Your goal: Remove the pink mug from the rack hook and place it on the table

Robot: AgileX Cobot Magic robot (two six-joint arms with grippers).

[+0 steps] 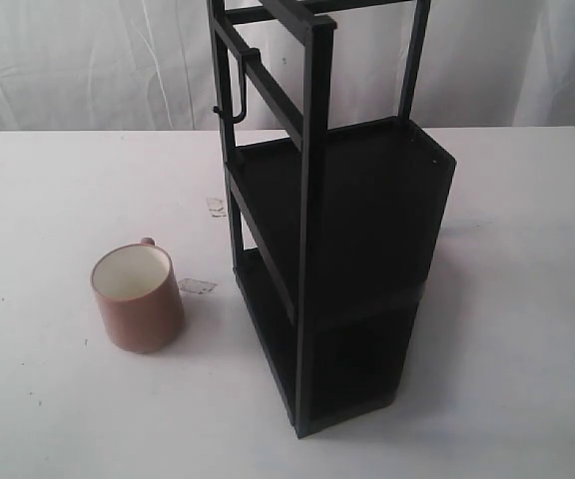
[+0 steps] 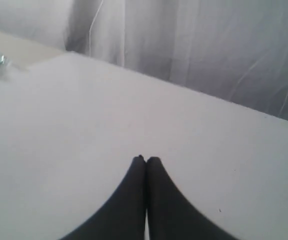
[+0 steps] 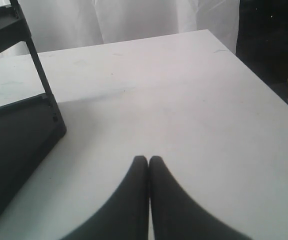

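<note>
Dusty-pink ceramic mug (image 1: 138, 297), cream-white inside, is in neither gripper. The left gripper (image 2: 145, 159) has its black fingers pressed together tip to tip, clamping nothing, above the large flat white table (image 2: 84, 115). The right gripper (image 3: 148, 159) is likewise closed on nothing, near the foot of the tall black two-shelf metal rack (image 3: 14, 135). Further out, the mug stands upright on the table, left of the rack and well below the thin black rack hook (image 1: 238, 92) on the upper bar.

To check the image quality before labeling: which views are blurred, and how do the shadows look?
Exterior view: fairly sharp, even light; the pink mug and the rack cast faint, soft shadows on the table. Left wrist view: soft and hazy overall. Right wrist view: clearer, with a faint shadow beside the rack.
</note>
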